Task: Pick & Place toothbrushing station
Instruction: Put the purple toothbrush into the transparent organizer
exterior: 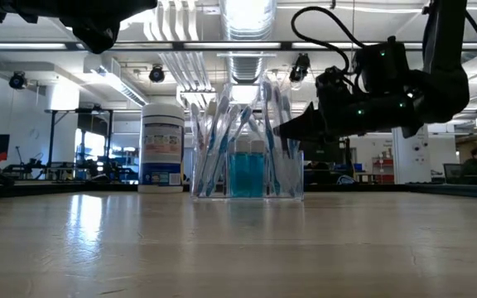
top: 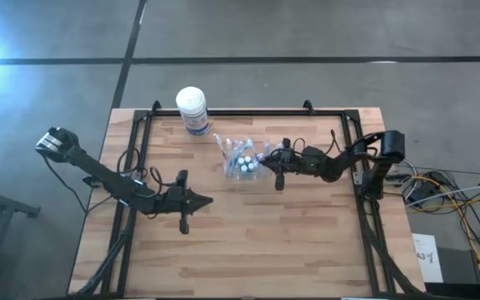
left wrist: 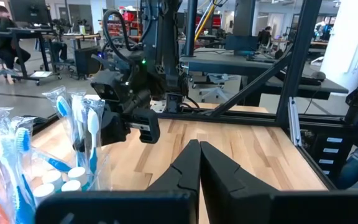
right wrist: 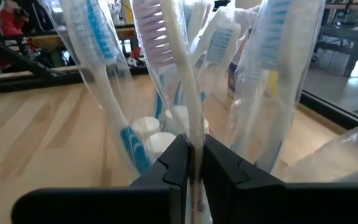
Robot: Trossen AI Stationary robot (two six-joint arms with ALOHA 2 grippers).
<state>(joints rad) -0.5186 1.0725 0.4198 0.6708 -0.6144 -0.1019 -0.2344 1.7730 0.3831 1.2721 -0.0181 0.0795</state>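
Observation:
A small clear cup (exterior: 247,174) stands on the table's far middle. It holds several wrapped blue-and-white toothbrushes (top: 238,150), standing upright, and small white-capped tubes (top: 245,163). My right gripper (top: 265,162) reaches the cup from the table's right and is shut on one toothbrush (right wrist: 166,56). The low view shows this gripper (exterior: 292,128) at the cup's upper right. My left gripper (top: 209,200) is shut and empty over the table's middle, nearer and left of the cup. It also shows in the left wrist view (left wrist: 199,152). My right gripper pinches one toothbrush's white handle (right wrist: 191,118) between its two fingers, below the brush head. The fingers come level from the table's right side and lie across the upright handle. The toothbrush stands among the others in the cup; its lower end is hidden.
A white-lidded canister with a blue label (top: 192,108) stands at the table's far edge, left of the cup. A black frame (top: 248,112) runs along the table's far and side edges. Bare wood (top: 257,242) lies near the front edge.

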